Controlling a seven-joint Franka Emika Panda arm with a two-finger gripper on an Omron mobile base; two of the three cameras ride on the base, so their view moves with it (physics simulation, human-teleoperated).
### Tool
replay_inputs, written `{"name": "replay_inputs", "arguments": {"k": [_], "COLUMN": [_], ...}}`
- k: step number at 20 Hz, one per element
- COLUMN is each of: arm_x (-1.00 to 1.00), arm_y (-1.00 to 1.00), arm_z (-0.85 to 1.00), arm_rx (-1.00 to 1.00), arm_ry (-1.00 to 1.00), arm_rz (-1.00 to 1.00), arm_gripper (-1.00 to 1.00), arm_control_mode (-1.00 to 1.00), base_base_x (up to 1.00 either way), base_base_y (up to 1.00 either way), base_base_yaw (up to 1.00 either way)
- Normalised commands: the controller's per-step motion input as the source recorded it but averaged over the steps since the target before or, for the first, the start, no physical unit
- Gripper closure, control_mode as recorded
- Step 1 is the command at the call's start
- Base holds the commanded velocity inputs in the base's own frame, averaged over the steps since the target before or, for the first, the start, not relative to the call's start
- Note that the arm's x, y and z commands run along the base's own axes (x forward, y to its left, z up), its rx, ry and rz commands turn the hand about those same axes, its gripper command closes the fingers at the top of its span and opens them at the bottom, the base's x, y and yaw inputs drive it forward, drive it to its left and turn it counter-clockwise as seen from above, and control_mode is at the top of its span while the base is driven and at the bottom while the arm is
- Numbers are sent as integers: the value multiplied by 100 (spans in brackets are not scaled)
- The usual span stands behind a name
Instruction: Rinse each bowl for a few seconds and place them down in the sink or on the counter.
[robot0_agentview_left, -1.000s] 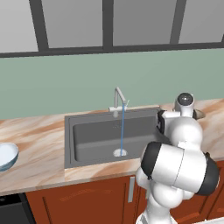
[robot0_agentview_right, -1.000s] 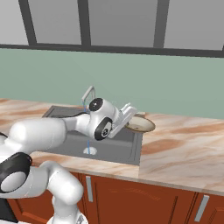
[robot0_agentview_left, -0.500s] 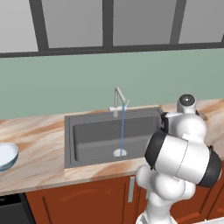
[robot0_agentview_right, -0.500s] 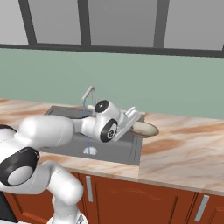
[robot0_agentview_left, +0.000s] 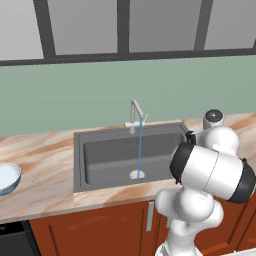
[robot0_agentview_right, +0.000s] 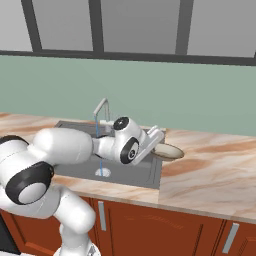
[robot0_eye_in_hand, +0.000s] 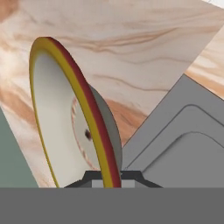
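Note:
My gripper (robot0_agentview_right: 159, 141) is shut on the rim of the shallow beige bowl (robot0_agentview_right: 169, 151), holding it just over the counter (robot0_agentview_right: 215, 170) beside the sink's right edge. In the hand view the bowl (robot0_eye_in_hand: 57, 118) stands on edge, its yellow-and-red rim running down between my fingertips (robot0_eye_in_hand: 111, 177). The pale blue-white bowl (robot0_agentview_left: 7, 177) sits upright on the counter (robot0_agentview_left: 45, 155) far left of the sink (robot0_agentview_left: 107, 150). A thin stream of water (robot0_agentview_left: 140, 145) falls from the tap (robot0_agentview_left: 135, 112) to the drain (robot0_agentview_left: 137, 174).
My own white arm (robot0_agentview_left: 210, 170) rises at the sink's right side and blocks the left base view there. The green wall and dark-framed window stand close behind the counter. Reddish-brown cabinets (robot0_agentview_right: 150, 225) lie below.
My elbow has swung to the right, and the beige bowl has shifted slightly right and down in the right base view. The pale bowl and the water stream are unchanged.

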Motion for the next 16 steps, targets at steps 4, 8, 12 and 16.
{"name": "replay_inputs", "arguments": {"k": [4,8,12,16], "arm_x": [12,13,15,20], "arm_y": [-19,-17,-16,-15], "arm_z": [-14,-18,-17,-16], "arm_rx": [2,5,6,5], "arm_ry": [6,10,11,8], "arm_rz": [0,0,0,0], "arm_gripper": [100,100,100,100], "arm_control_mode": [-100,-100,-100,-100], "base_base_x": [0,0,0,0], "base_base_y": [0,0,0,0], "base_base_yaw": [0,0,0,0]}}
